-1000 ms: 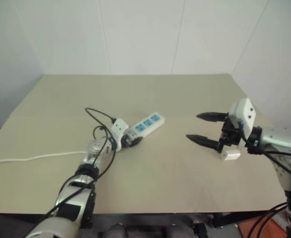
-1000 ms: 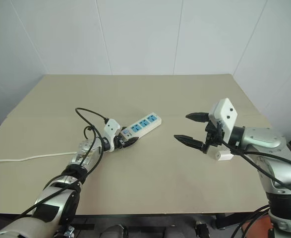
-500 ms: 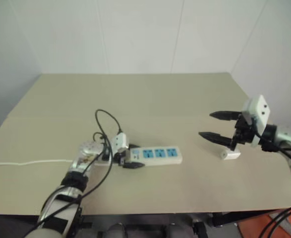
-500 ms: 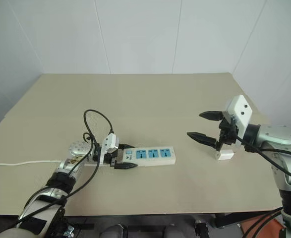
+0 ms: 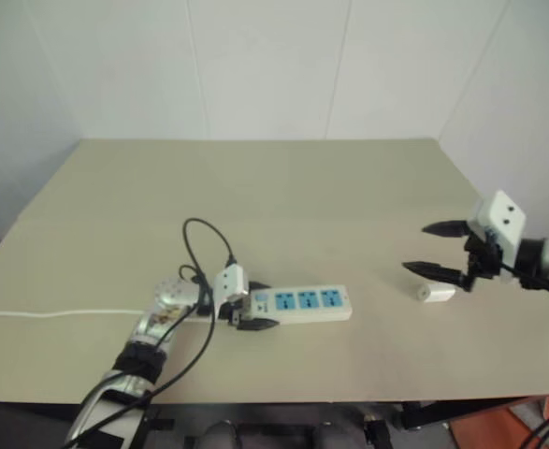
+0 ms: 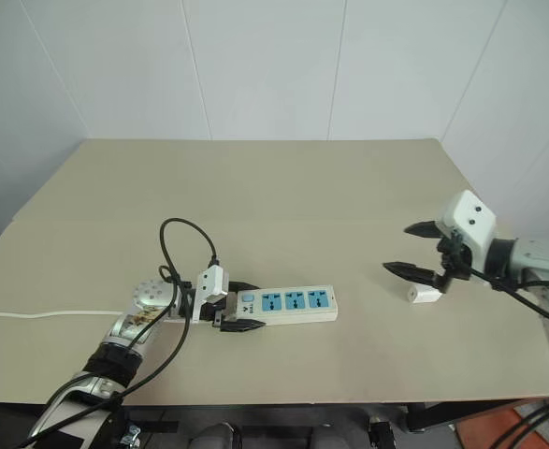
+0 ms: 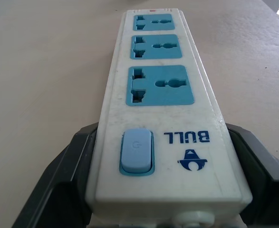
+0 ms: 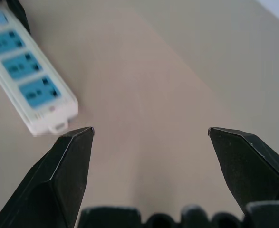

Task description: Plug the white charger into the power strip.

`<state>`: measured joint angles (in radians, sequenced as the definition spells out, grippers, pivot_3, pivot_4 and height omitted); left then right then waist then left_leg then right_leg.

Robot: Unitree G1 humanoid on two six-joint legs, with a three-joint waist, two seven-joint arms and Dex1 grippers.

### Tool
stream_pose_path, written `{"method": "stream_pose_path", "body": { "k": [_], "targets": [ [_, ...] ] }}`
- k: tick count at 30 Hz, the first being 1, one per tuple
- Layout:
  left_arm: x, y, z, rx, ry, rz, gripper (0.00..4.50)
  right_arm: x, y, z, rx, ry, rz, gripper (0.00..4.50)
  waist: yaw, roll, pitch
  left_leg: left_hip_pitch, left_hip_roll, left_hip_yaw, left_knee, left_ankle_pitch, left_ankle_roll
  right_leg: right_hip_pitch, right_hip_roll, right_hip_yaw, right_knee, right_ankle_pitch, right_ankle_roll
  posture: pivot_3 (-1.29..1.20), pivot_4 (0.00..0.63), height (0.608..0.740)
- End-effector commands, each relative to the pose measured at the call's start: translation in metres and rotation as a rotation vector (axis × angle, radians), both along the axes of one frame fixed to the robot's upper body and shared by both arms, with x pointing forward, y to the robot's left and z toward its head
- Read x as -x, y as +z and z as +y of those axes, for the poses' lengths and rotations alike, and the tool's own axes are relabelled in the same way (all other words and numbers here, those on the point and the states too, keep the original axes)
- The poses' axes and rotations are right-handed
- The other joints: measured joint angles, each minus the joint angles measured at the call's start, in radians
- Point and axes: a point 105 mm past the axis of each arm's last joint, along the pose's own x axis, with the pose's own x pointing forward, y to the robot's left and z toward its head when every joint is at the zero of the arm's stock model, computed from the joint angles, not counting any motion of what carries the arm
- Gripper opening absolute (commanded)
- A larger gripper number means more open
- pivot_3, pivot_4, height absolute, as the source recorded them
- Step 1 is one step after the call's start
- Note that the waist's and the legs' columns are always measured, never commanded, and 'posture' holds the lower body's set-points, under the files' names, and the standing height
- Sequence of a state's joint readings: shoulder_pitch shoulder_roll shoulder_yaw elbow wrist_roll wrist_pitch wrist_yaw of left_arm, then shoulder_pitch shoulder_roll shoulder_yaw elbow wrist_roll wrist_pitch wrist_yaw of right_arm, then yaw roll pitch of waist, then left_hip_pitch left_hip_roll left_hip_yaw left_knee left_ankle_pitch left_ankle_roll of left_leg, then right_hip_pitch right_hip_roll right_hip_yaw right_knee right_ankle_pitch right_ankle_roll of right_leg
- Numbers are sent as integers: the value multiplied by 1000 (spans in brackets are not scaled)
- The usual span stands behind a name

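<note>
Left tool (image 6: 235, 313) is clamped on the switch end of the power strip (image 6: 288, 304), one black finger against each long side, visible in the left wrist view. The strip lies flat on the tabletop (image 6: 283, 187), three blue socket faces up, long axis running crosswise toward the robot's right; judged purpose: pin it so it cannot slide or twist when a plug is pressed in. Its thin white cord (image 6: 40, 313) trails off toward the left edge. Right tool (image 6: 422, 249) hangs above the tabletop with fingers spread wide and nothing between them. White charger (image 6: 426, 294) lies loose on the tabletop just below that tool, well apart from the strip. Sockets all vacant. No containers present. Judged next: grasp charger, carry it to a socket.
</note>
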<state>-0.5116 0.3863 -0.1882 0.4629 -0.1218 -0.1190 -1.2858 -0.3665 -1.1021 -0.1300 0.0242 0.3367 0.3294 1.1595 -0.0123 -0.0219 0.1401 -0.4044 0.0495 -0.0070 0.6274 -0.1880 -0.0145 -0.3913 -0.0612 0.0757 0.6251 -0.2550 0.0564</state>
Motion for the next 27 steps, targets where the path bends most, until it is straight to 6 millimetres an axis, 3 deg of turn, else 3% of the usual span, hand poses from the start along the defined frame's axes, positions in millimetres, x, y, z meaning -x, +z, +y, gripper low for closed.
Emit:
{"method": "stream_pose_path", "body": {
  "k": [1,5,12,27],
  "targets": [
    [2,1,-6,-9,-39,10,3315,-1,3,-18,228,82,55,4500,-2,1,0,0,0,0,0,0,0,0,0,0,0,-1,1,0,150,740],
    [3,1,-7,-10,-50,15,3315,-9,-5,-29,389,133,146,4500,-4,1,0,1,0,0,0,0,0,0,0,0,0,-1,2,0,150,740],
    [5,0,-8,-12,-54,21,3315,-25,-28,-28,547,210,251,4500,1,1,0,0,0,0,0,0,0,0,0,0,0,3,-4,0,150,740],
    [7,-2,-3,-23,-22,22,3315,-45,-58,-28,646,241,320,4500,-3,1,0,1,0,0,0,0,0,0,0,0,1,3,-5,0,150,740]
  ]
}}
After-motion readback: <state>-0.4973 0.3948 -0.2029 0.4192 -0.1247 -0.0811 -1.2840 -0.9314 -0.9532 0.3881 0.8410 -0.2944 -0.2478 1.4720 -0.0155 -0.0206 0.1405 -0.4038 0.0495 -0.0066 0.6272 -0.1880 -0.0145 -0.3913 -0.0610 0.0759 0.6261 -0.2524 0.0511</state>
